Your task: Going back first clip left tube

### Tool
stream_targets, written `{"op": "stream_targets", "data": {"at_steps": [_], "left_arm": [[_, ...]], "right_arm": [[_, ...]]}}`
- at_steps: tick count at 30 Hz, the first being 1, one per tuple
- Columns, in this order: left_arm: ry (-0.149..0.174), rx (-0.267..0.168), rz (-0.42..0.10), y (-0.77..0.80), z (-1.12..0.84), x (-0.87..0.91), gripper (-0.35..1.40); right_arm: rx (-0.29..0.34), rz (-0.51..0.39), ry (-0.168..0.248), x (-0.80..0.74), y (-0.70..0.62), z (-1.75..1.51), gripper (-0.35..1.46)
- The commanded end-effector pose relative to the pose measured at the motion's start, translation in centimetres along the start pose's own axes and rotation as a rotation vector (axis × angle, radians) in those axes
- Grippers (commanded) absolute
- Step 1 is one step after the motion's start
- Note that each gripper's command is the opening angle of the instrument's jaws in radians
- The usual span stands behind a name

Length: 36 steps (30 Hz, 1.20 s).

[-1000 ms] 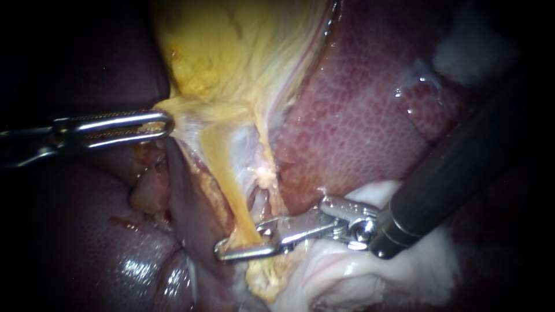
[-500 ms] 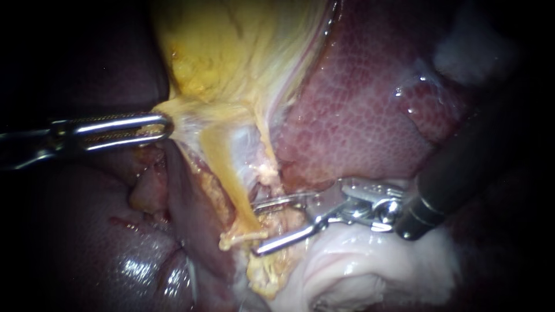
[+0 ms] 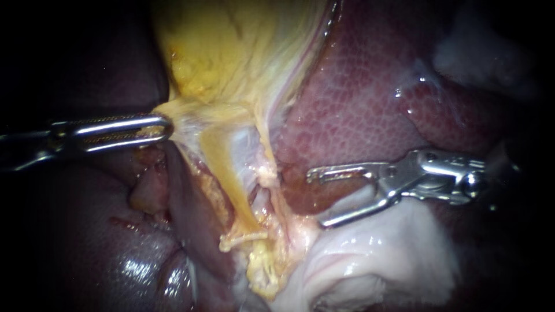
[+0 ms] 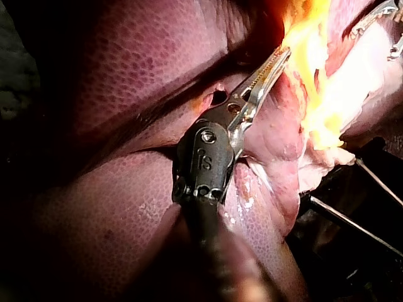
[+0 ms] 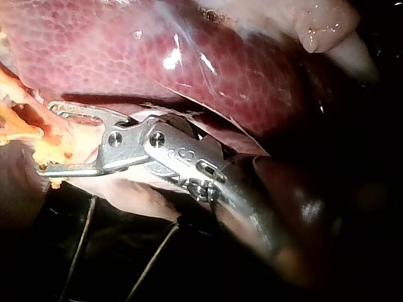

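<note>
My left tool [image 3: 163, 127] comes in well to the left of the left tube [image 3: 228, 179]. Its jaws lie together on the yellow edge of the gallbladder [image 3: 231, 52], up and to the left of where that tube begins. The left wrist view shows the same grip, the tool [image 4: 279, 61] closed with bright yellow tissue at its tip. The left tube is a yellow strand that runs down and rightward from the gallbladder. It is bare along its length, with a pale whitish membrane on its right and orange-tan tissue on its left. Across its lower end sits a small pale bar, the clip [image 3: 243, 237] as far as I can tell, touching the tube and sticking out a little to each side. Just right of the left tube a thinner tube [image 3: 267, 156] runs down roughly alongside it, apart from it at the top. Farther right of the left tube is my right tool [image 3: 319, 197]. Its jaws are spread wide with nothing between them, both tips pointing toward the tube but clear of it and of the clip. The upper jaw lies over the liver and the lower one along the edge of a white fold of tissue [image 3: 370, 254]. In the right wrist view the right tool [image 5: 47, 138] is likewise open, with yellow tissue just ahead of its tips.
</note>
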Motion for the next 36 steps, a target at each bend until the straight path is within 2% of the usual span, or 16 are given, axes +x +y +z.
{"op": "stream_targets", "data": {"at_steps": [1, 5, 9, 13, 17, 21, 26, 36], "left_arm": [[0.000, 0.000, 0.001, -0.01, 0.02, 0.02, -0.35], [-0.001, 0.007, 0.007, -0.02, 0.14, 0.13, -0.35], [-0.002, 0.017, 0.018, -0.01, 0.37, 0.32, -0.35], [0.005, 0.029, 0.036, 0.00, 0.67, 0.53, -0.35], [0.015, 0.040, 0.042, 0.00, 0.92, 0.61, -0.35], [0.022, 0.052, 0.046, -0.06, 1.08, 0.65, -0.35], [0.030, 0.061, 0.046, -0.11, 1.17, 0.70, -0.35], [0.032, 0.067, 0.045, -0.10, 1.11, 0.66, -0.35]], "right_arm": [[-0.005, -0.002, -0.004, 0.03, -0.01, -0.04, 0.60], [-0.017, -0.019, -0.014, 0.11, -0.07, -0.14, 0.60], [-0.016, -0.020, -0.014, 0.10, -0.08, -0.14, 0.60], [-0.016, -0.020, -0.014, 0.09, -0.08, -0.14, 0.60], [-0.017, -0.019, -0.014, 0.09, -0.08, -0.14, 0.60], [-0.017, -0.019, -0.014, 0.09, -0.08, -0.14, 0.60], [-0.017, -0.019, -0.014, 0.09, -0.08, -0.14, 0.60], [-0.017, -0.018, -0.014, 0.09, -0.09, -0.15, 0.60]]}}
